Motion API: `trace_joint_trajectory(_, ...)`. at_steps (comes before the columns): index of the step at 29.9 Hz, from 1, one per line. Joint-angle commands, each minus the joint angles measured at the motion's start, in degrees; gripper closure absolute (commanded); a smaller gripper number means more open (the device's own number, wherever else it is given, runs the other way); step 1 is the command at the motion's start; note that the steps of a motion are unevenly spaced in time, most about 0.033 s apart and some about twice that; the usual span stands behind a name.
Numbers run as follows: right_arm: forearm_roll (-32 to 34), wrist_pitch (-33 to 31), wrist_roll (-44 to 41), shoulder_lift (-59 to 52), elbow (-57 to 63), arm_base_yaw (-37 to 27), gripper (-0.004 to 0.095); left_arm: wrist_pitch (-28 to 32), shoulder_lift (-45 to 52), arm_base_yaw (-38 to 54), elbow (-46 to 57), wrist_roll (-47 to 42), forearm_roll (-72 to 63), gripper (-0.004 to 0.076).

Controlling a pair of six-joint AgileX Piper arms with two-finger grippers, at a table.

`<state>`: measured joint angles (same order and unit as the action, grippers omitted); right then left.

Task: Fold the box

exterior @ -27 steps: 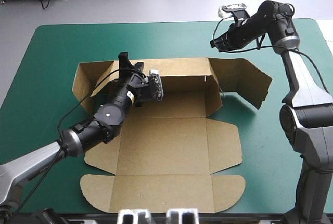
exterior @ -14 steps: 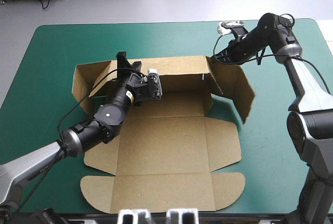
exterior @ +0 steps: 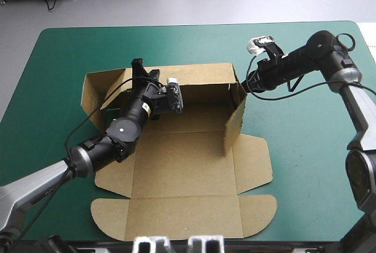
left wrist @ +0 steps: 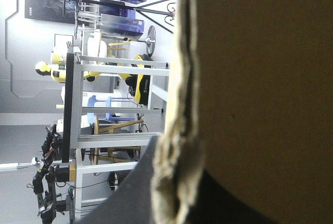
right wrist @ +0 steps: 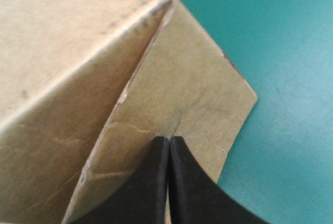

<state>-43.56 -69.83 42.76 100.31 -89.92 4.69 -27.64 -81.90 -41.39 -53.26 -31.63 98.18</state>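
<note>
The brown box lies open on the teal-green cover, its back wall raised. My left gripper sits on that wall's top edge near its left end; in the left wrist view the board runs between the black fingers, which are shut on it. My right gripper is shut, its tip pressed against the outside of the right end flap. That flap stands upright, turned inward across the box's right end.
The back wall's left end flap angles outward. The right side panel lies flat. The lid with rounded tabs lies flat by the table's front edge. Bare cover spreads to the right of the box.
My right gripper has moved in toward the box's back right corner, swinging the right end flap from spread outward to standing across the box's end. The left arm has stayed put.
</note>
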Motion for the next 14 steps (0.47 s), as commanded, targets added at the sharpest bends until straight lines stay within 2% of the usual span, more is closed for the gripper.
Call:
trace_joint_trajectory(1, -6.74, 5.22, 6.98, -5.59, 3.71, -1.96, 0.0932, -2.24, 2.35, -0.14, -1.59, -0.55, 2.85, 0.0734)
trace_joint_trajectory(4, -7.46, 10.68, 13.26, -8.98, 9.6, -2.23, 0.0932, -2.24, 2.35, -0.14, -1.59, -0.55, 2.85, 0.0734)
trace_joint_trajectory(7, -12.8, 15.55, 21.62, -12.3, 17.57, -2.23, 0.0932, -1.98, 2.35, -0.14, -1.59, -0.55, 2.85, 0.0734)
trace_joint_trajectory(14, -36.63, 20.49, 48.76, -16.28, 35.92, -2.23, 0.093, -1.18, 2.35, -0.14, -1.59, -0.55, 2.85, 0.0733)
